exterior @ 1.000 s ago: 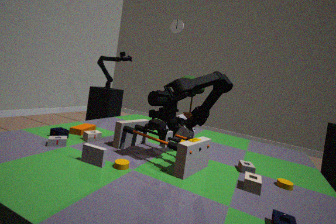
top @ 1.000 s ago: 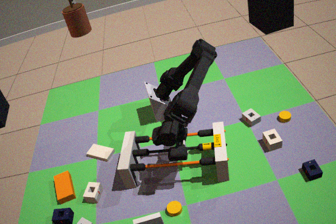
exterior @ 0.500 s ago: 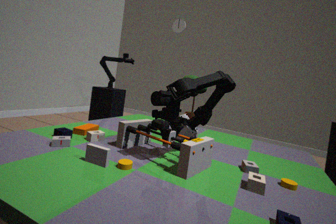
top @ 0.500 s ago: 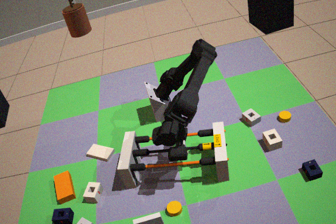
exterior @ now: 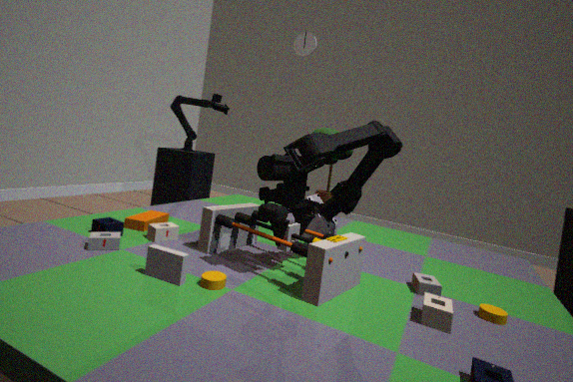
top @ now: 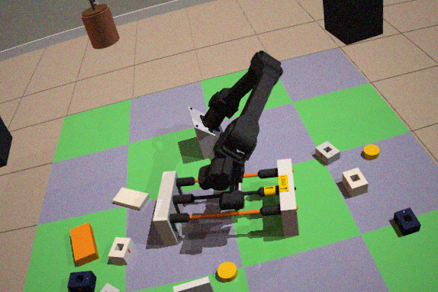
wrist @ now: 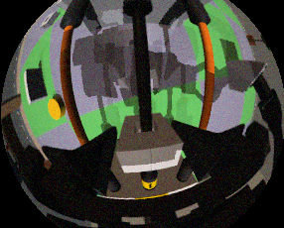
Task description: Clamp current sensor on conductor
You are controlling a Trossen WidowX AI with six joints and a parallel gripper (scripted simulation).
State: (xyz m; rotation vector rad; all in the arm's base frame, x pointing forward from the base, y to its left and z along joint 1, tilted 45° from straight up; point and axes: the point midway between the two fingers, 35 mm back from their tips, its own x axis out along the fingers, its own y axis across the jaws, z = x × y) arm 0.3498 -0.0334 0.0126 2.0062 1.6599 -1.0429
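We see the gripper low over the middle, black conductor, its fingers open on either side of the sensor. The sensor sits around that conductor, between two end blocks, one bearing the yellow LOAD label. We cannot make out its arrow or confirm the latch.

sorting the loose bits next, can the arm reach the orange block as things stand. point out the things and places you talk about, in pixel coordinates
Probably, though not directly: the gripper [wrist: 145, 127] is down among the conductors and would likely need lifting clear first; nothing appears stacked on the orange block [top: 84, 244] [exterior: 147, 220].
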